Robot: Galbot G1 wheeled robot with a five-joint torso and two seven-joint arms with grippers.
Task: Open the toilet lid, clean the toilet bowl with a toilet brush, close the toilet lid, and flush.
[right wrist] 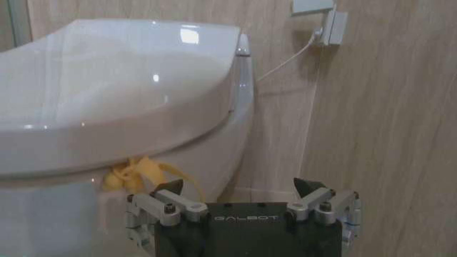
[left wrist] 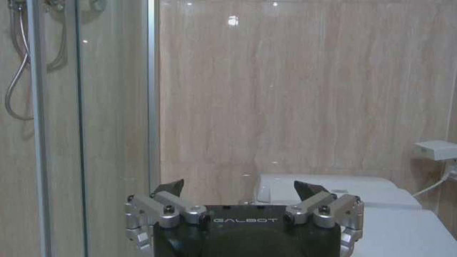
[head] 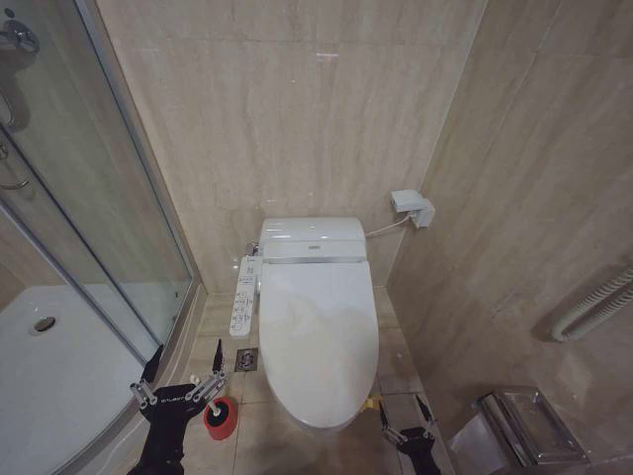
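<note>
Claws (head: 184, 373) (head: 405, 409) hang open flanking closed toilet lid (head: 318, 336).

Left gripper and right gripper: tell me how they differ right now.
The left gripper sits near the shower enclosure, next to the red brush holder; the right gripper sits on the other side of the toilet, by the lid's yellow ribbon tag. The left one shows higher and fuller in the head view; the right is near the bottom edge. Both are open and empty.
</note>
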